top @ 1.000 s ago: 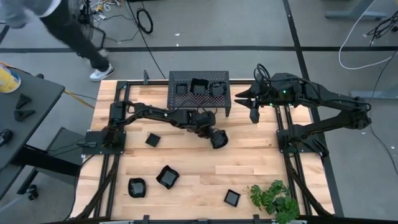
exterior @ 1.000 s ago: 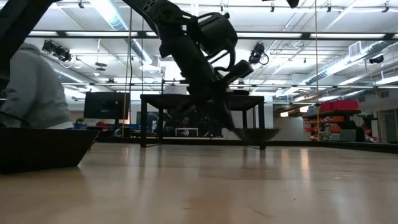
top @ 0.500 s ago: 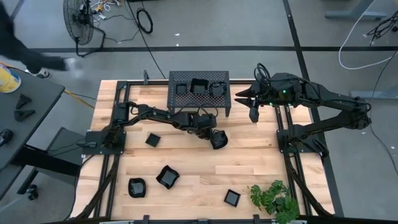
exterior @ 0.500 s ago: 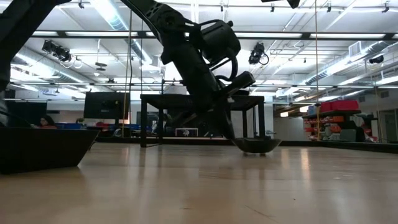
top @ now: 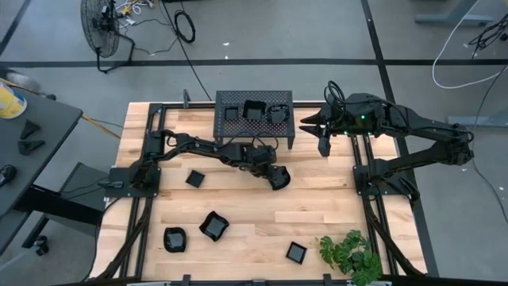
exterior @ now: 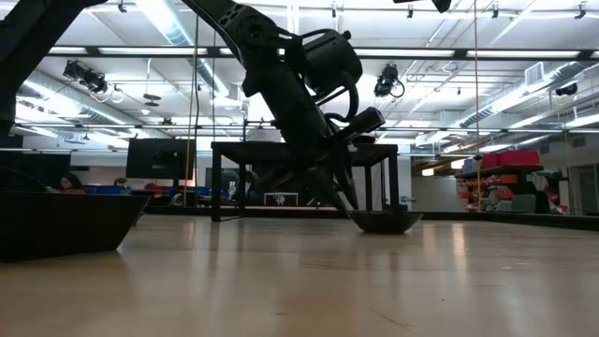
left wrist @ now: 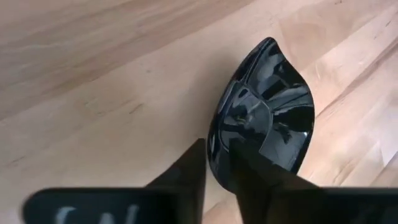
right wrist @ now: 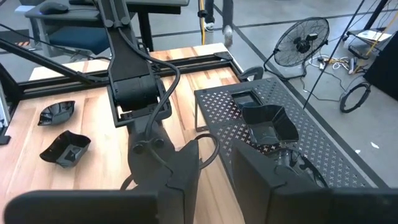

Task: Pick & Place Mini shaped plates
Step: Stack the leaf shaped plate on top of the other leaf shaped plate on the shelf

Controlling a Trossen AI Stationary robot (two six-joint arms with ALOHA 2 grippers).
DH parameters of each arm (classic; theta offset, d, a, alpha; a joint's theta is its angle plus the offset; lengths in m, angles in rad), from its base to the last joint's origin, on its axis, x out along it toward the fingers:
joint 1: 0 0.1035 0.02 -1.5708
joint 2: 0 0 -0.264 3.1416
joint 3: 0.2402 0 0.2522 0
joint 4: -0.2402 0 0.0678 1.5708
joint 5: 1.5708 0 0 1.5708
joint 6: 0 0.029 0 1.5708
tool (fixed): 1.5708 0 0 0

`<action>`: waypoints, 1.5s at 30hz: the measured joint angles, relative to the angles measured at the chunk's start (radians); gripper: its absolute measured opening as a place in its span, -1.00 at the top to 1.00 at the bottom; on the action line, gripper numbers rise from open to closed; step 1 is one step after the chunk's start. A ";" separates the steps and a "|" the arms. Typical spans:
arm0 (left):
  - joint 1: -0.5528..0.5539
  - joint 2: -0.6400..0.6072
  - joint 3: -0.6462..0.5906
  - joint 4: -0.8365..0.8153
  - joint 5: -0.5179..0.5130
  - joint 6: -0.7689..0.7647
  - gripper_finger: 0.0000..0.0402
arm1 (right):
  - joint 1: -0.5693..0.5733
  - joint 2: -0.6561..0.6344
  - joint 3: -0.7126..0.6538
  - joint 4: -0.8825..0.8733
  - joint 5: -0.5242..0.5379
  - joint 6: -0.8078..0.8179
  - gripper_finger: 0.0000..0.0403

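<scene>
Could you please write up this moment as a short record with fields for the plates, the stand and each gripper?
Plate being released: a glossy black plate resting on the table, its rim between the left gripper's fingers.
Left gripper: at the table's middle, letting go of that plate's rim.
Right gripper: waiting beside the stand, holding nothing.
Stand: perforated metal, at the table's far edge, with three plates on top.
Loose plates: four lying apart on the near part of the table.
Plant: near corner.
</scene>
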 joint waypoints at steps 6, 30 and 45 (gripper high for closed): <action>0.000 -0.021 0.000 -0.002 0.061 -0.018 0.27 | 0.000 0.000 0.000 -0.021 0.000 0.053 0.52; -0.042 -0.601 0.002 -0.306 -0.275 0.418 0.08 | 0.147 0.046 -0.029 -0.277 0.000 0.424 0.52; -0.049 -0.897 0.001 -0.343 -0.372 0.649 0.12 | 0.253 0.047 -0.590 0.451 -0.008 0.912 0.52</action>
